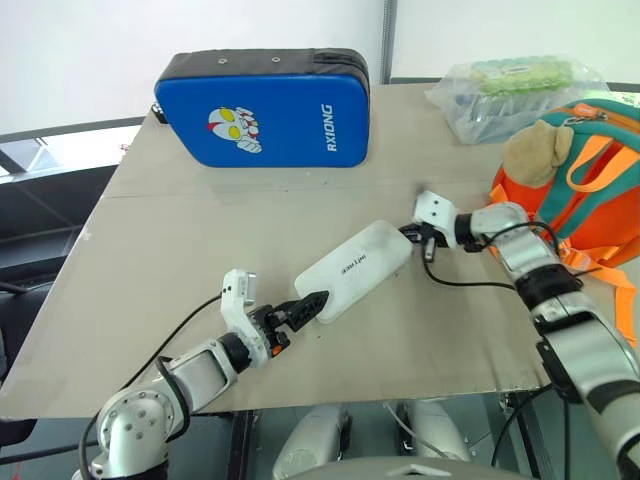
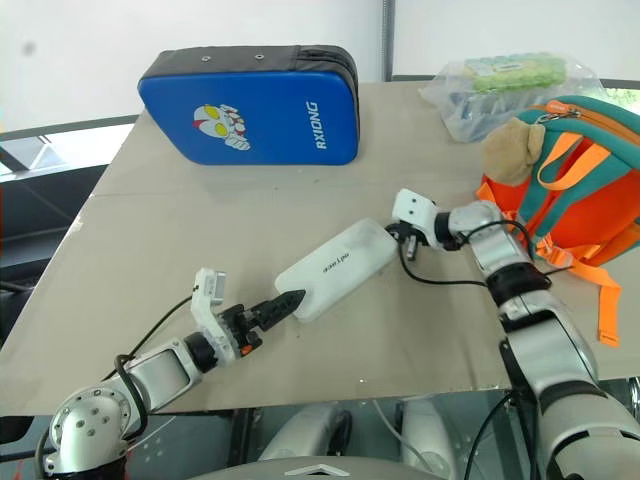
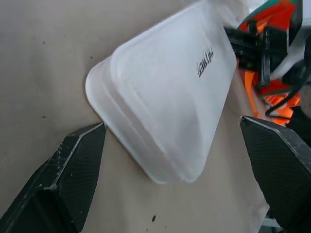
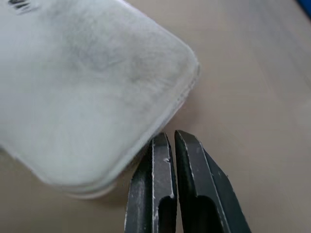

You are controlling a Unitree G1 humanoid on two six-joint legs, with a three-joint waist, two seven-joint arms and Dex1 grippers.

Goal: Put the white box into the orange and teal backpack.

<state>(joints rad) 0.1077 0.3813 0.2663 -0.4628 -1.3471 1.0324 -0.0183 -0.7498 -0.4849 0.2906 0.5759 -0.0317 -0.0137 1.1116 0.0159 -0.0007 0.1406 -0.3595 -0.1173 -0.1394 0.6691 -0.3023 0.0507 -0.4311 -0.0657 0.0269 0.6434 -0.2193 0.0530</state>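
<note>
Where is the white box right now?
In the head views the white box lies diagonally near the table's centre, between the open left claw and the shut right claw, left of the orange and teal backpack.

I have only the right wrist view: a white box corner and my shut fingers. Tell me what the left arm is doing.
Observer: The left pincer is open, its fingers either side of the white box's near end.
Operator: Say where the backpack is.
Observer: The orange and teal backpack stands at the table's right edge, just behind your right arm.
Operator: Confirm whether my pincer holds the box.
Observer: No. The right pincer is shut with nothing between its fingers, at the box's far end.
Operator: Report what else is on the table.
Observer: A blue padded case and a clear bag along the far edge.
</note>
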